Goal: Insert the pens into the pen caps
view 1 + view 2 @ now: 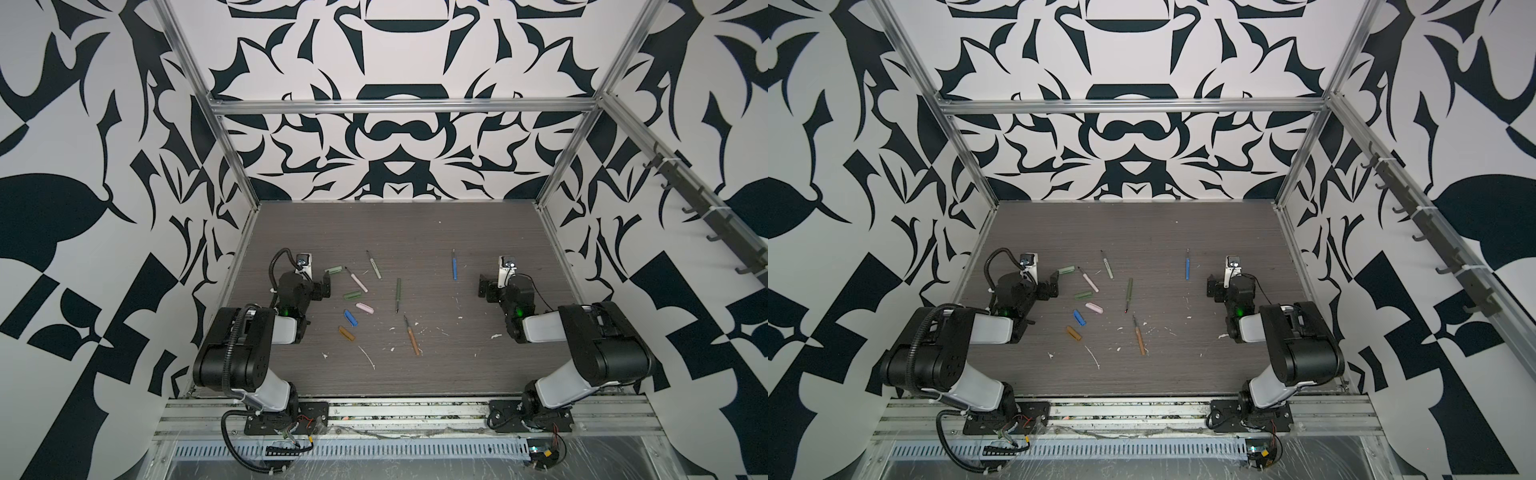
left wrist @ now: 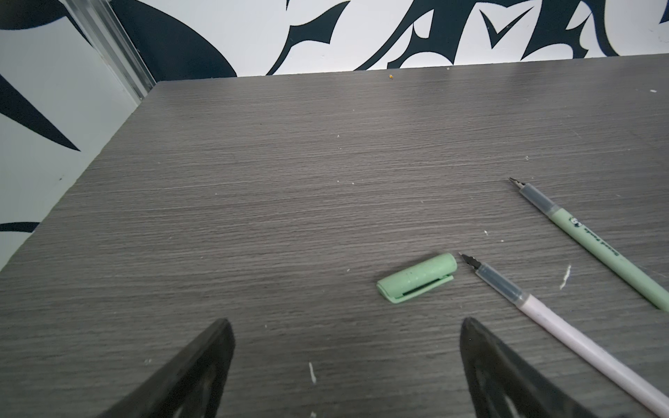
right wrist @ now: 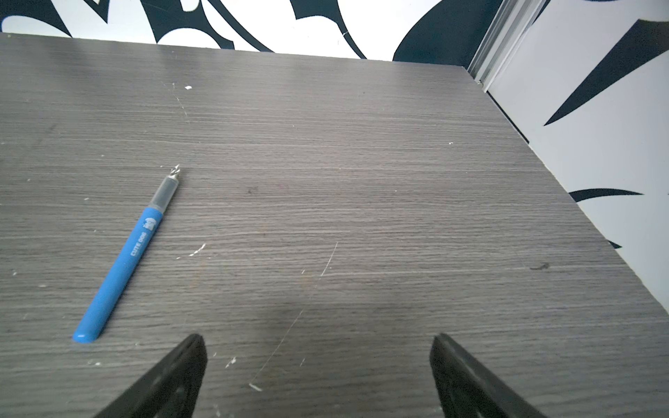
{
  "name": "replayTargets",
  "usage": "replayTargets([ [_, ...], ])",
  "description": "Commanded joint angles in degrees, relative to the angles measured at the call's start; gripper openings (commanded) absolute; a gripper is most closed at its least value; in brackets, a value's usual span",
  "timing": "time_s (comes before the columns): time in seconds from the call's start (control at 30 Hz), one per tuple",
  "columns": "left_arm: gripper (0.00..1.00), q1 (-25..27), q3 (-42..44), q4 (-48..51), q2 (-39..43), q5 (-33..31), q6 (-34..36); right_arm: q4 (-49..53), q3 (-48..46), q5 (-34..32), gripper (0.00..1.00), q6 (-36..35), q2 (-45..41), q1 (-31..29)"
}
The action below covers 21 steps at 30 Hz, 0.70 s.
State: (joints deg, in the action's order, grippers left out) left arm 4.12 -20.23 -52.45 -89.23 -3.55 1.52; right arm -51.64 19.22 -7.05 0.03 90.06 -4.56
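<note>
The left gripper (image 2: 344, 322) and the right gripper (image 3: 318, 336) both stood with jaws spread wide, empty, low over the grey wood-grain tabletop (image 1: 457, 374).

No pen was capped. Five short clipped plastic caps lay clustered near the left gripper:
- pale green cap (image 1: 333, 270)
- dark green cap (image 1: 351, 295)
- pink cap (image 1: 365, 308)
- blue cap (image 1: 350, 318)
- orange-brown cap (image 1: 346, 333)

The thin pens lay flat:
- The pale pink pen (image 1: 356, 279) had its nib just beside the pale green cap.
- The pale green pen (image 1: 374, 264) lay near it.
- The dark green pen (image 1: 398, 294) and the orange-brown pen (image 1: 412, 336) lay at mid-table.
- The blue pen (image 1: 454, 266) lay near the right gripper.

Probable faults from here:
- A round barrel lying flat could roll from closing fingers.
- Crowded caps could be knocked aside.
- A tilted grasp would likely jam the nib against the cap rim.
- Similar greens invited a colour mismatch.
</note>
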Motion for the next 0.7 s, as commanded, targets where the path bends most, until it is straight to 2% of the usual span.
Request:
replayTargets([
  [0.0, 0.99, -0.2, -0.9, -0.5, -0.4, 0.8, 0.4, -1.4, 0.9, -0.2, 1.0, 0.1, -0.8, 0.1],
  [0.43, 0.99, -0.3, -1.0, -0.3, -0.3, 0.8, 0.4, -1.5, 0.8, -0.2, 1.0, -0.7, -0.6, -0.3],
  [0.5, 0.99, -0.3, -0.8, -0.6, 0.9, -2.3, -0.5, -1.2, 0.9, 0.0, 1.0, -0.8, -0.7, -0.2],
  [0.57, 0.99, -0.3, -1.7, 5.6, 6.3, -3.2, -1.2, -1.2, 1.0, -0.1, 1.0, -0.8, -0.7, -0.2],
  [0.67, 0.99, -0.3, -6.5, 20.2, 16.6, -3.0, -1.5, -1.1, 1.1, -1.5, 1.0, -0.2, -0.6, -0.1],
])
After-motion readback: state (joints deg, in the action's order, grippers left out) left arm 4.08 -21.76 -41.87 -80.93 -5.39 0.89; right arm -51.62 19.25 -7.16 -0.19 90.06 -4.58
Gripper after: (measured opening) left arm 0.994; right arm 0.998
